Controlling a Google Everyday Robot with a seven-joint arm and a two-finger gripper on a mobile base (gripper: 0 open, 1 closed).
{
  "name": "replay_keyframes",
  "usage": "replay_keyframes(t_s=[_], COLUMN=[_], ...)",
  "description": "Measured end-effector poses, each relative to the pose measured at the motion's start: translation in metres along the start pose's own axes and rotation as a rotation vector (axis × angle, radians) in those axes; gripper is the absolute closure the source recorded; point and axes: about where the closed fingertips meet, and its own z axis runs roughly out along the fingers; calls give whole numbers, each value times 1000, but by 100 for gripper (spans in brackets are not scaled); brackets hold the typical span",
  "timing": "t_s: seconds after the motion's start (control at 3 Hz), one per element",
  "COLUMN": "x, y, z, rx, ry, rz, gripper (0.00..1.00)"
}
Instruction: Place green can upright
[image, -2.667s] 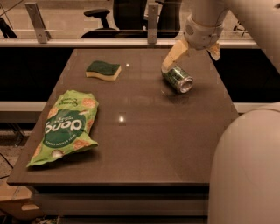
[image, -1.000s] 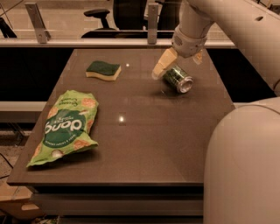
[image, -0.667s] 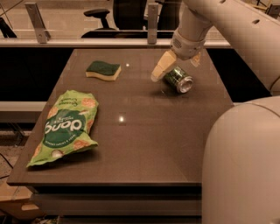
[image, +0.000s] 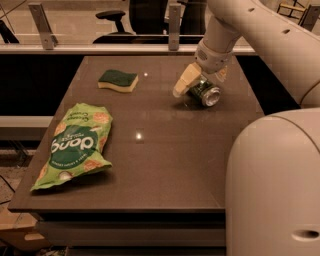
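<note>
The green can (image: 205, 93) lies on its side on the dark table (image: 165, 165), at the far right, with its shiny silver end facing the front right. My gripper (image: 202, 80) is down over the can. Its pale left finger (image: 184, 83) stands against the can's left side. The other finger (image: 220, 75) shows just behind the can's right side. The jaws are spread and straddle the can, which still rests on the table.
A yellow sponge with a green top (image: 118, 80) lies at the far left. A large green snack bag (image: 75, 145) lies flat at the front left. My arm's white body (image: 275, 185) fills the front right corner. Office chairs and a rail stand beyond the far edge.
My gripper has come down and a little to the left, so its left finger now sits lower beside the can. The can, sponge and bag have not moved.
</note>
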Motion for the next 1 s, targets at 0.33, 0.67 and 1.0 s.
replay_keyframes(t_s=[0.33,0.67,1.0], x=[3,8,9], y=[1,4,6], z=[4,8,10], rx=[-11,-22,-28], ry=[13,26,29], rz=[1,1,-1], gripper=[0,18,41])
